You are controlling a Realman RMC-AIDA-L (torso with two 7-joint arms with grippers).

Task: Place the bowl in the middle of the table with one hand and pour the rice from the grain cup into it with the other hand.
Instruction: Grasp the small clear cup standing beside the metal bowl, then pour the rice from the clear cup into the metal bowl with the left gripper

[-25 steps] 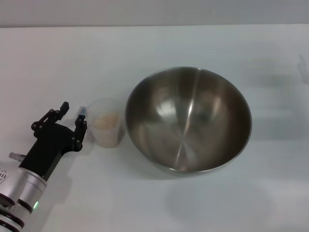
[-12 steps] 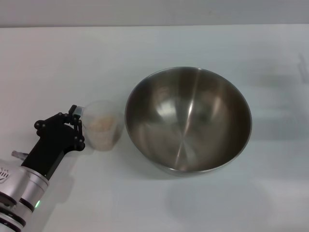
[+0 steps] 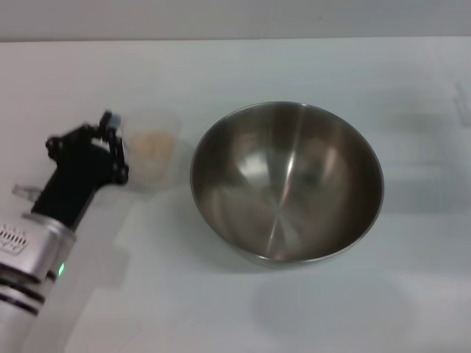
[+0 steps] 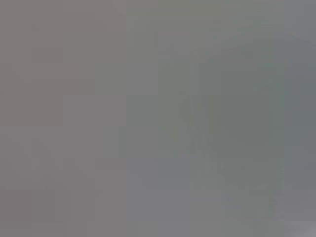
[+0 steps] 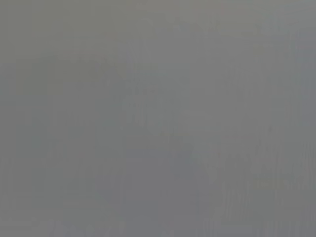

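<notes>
The table (image 3: pixel 243 66) is a flat white surface filling nearly the whole head view. The bowl (image 3: pixel 287 182) stands upright on it, slightly right of centre; its polished steel interior holds no grains. The left arm enters from the lower left corner, silver at the base and black toward the wrist. The left gripper (image 3: pixel 112 143) sits at the left side of the table, well clear of the bowl's rim, with its black fingers (image 3: pixel 110 121) clenched on the left side of the cup (image 3: pixel 152 151). The cup is clear plastic and upright, positioned left of the bowl with a visible gap between the two. Its outline is blurred, and its base is lifted clear of the table. The rice (image 3: pixel 152 143) forms a pale beige mass inside the cup, reaching partway up the wall. The right arm and its gripper do not appear in the head view. Both wrist views show only a uniform grey field with no identifiable object.
</notes>
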